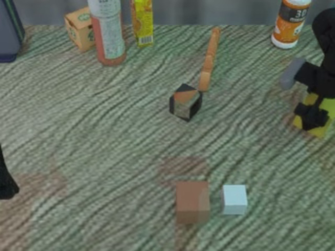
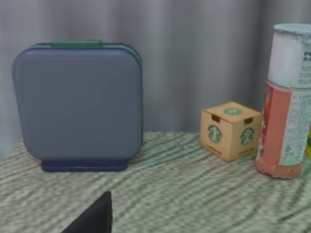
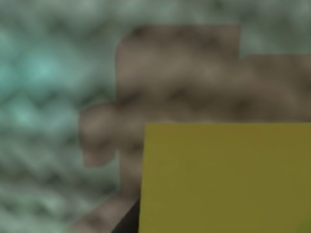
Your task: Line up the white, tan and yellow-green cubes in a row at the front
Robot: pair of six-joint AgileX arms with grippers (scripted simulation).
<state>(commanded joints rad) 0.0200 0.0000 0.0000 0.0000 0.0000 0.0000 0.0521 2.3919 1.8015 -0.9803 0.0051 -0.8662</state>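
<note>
Fingers (image 1: 310, 116) of the right gripper (image 1: 313, 115): black, down over the yellow-green cube (image 1: 320, 121) at the table's 3 o'clock edge, seemingly closed on it, though contact cannot be confirmed. Left gripper (image 1: 6, 183): only a dark sliver at the 9 o'clock edge, parked; finger state impossible to tell.

Three task cubes counted. One tan cube (image 1: 192, 202), matte brown, large, at about 6 o'clock near the front edge. One white cube (image 1: 234, 199), pale bluish-white, smaller, just beside the tan one toward 3 o'clock, a narrow gap between them. One yellow-green cube, largely hidden under the gripper from above; filling much of the right wrist view as a flat olive-lime face (image 3: 228, 177) over a brown shadow.

One black, orange and shiny grey cube (image 1: 186, 101) near the centre, slightly toward 12 o'clock. One segmented orange stick (image 1: 209, 61) just beyond it. Along the 12 o'clock edge: one tan box with green print (image 1: 79, 27), one red-and-white can (image 1: 107, 32), one yellow carton (image 1: 142, 22), one orange-and-white bottle (image 1: 290, 22). One blue-grey case (image 2: 77, 104) at 10 o'clock, standing upright on the woven table mat (image 1: 94, 130).
</note>
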